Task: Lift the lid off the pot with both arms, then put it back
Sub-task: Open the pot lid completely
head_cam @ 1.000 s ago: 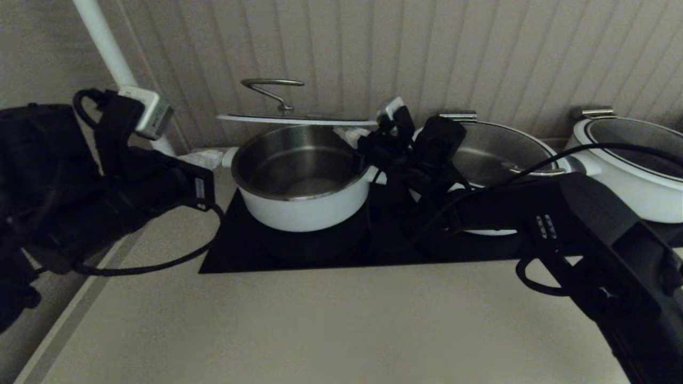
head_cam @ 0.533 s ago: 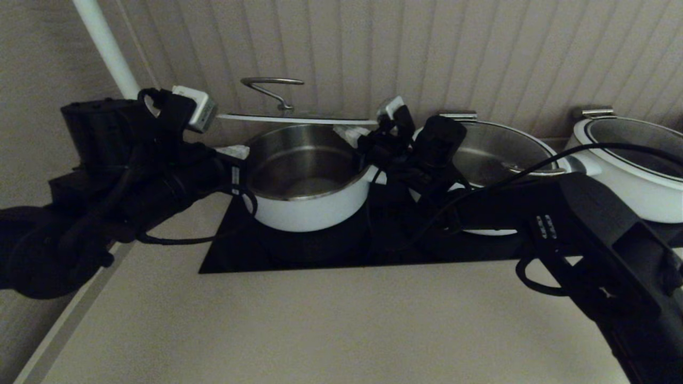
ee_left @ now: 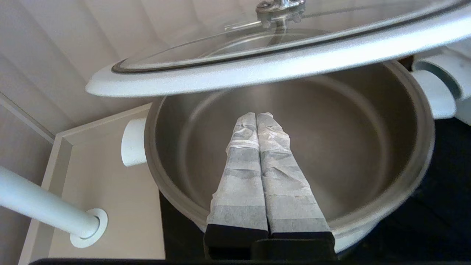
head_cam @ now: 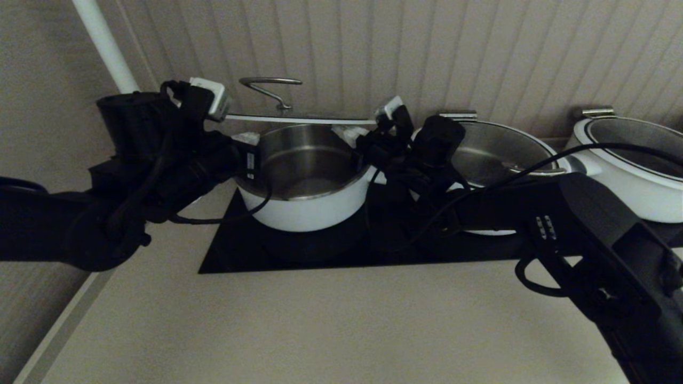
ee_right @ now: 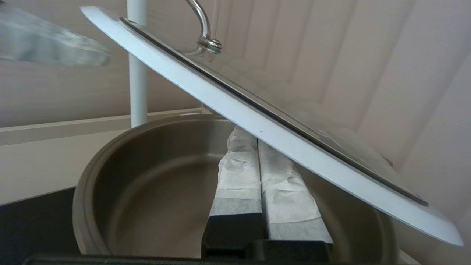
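Observation:
The white pot (head_cam: 307,205) with a steel liner stands open on the black cooktop (head_cam: 320,256). The lid (head_cam: 299,119), glass with a white ring and a looped steel handle (head_cam: 269,85), is tilted over the back of the pot, its front edge raised. My right gripper (head_cam: 346,134) is shut, its wrapped fingers under the lid's right edge, and the lid rests on them (ee_right: 244,134). My left gripper (head_cam: 244,138) is shut and empty at the pot's left rim, its tips (ee_left: 257,115) just below the lid's left edge (ee_left: 154,82); I cannot tell if they touch it.
Two other white pots with glass lids stand to the right (head_cam: 496,154) (head_cam: 635,160). A white pole (head_cam: 104,45) rises at the back left, and the ribbed wall is close behind the pots. The beige counter (head_cam: 320,325) lies in front.
My left arm has swung in to the right, from the far left to the pot's left rim under the lid's edge. The lid and the right arm have stayed still.

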Tool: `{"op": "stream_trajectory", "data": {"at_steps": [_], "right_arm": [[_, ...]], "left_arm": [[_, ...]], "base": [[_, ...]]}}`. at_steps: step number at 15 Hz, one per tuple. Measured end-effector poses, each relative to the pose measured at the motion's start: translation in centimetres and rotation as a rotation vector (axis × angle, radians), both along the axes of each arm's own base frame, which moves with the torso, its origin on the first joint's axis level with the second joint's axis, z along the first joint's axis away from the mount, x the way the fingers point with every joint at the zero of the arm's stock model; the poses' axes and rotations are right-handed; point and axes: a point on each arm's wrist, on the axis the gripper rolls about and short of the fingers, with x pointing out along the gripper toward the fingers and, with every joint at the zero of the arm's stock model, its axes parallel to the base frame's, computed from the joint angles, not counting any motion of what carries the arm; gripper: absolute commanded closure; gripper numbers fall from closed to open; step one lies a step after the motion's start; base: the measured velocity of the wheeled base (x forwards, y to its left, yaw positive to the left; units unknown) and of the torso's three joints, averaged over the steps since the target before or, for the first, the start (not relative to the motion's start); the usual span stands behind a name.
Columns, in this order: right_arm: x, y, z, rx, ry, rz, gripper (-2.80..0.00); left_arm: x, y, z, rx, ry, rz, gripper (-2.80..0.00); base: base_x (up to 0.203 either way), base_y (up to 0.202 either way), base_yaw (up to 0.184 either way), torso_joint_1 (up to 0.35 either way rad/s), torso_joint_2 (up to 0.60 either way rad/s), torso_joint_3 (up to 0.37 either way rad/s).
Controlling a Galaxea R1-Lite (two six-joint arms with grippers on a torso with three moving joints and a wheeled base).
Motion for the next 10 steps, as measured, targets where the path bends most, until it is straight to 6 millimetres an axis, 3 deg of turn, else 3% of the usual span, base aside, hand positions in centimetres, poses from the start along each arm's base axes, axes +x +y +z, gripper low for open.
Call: {"op": "stream_trajectory", "data": {"at_steps": [10], "right_arm": [[-1.0, 1.3, 0.2, 0.001, -0.009, 0.027, 0.0]], "left_arm": [[1.3, 0.1, -0.2, -0.004, 0.0, 0.038, 0.0]], "base": [[0.0, 0.0, 0.0, 0.0, 0.0, 0.0]]}}
